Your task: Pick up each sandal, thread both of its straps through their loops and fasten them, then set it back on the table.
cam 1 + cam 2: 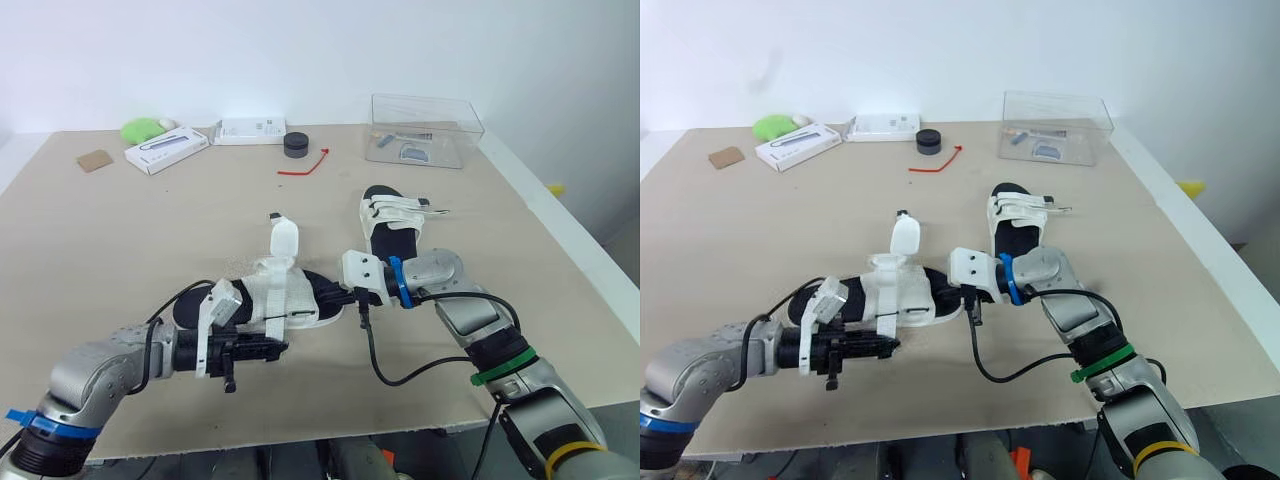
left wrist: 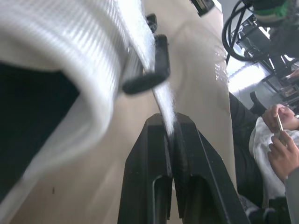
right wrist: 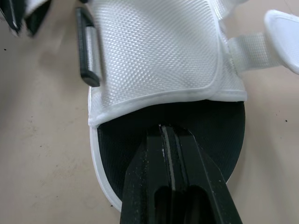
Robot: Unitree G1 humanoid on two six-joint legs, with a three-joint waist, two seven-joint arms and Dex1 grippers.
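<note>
A white-strapped sandal with a black footbed (image 1: pixel 285 292) lies at the table's near centre. One of its straps (image 1: pixel 285 240) stands upright. My left gripper (image 1: pixel 280 348) is at the sandal's near side, shut on a thin white strap (image 2: pixel 164 95) just past a black loop (image 2: pixel 148 78). My right gripper (image 3: pixel 164 130) is shut, and its tips rest on the black footbed (image 3: pixel 205 126) at the sandal's open end, beside the wide white upper (image 3: pixel 154 46). A second sandal (image 1: pixel 392 225) lies further back on the right, its straps across it.
At the back stand a clear plastic box (image 1: pixel 425 128), a black round puck (image 1: pixel 296 144), a red cord (image 1: pixel 305 165), two white boxes (image 1: pixel 167 150), a green item (image 1: pixel 142 128) and a brown card (image 1: pixel 95 160). A seated person (image 2: pixel 275 135) is beside the table.
</note>
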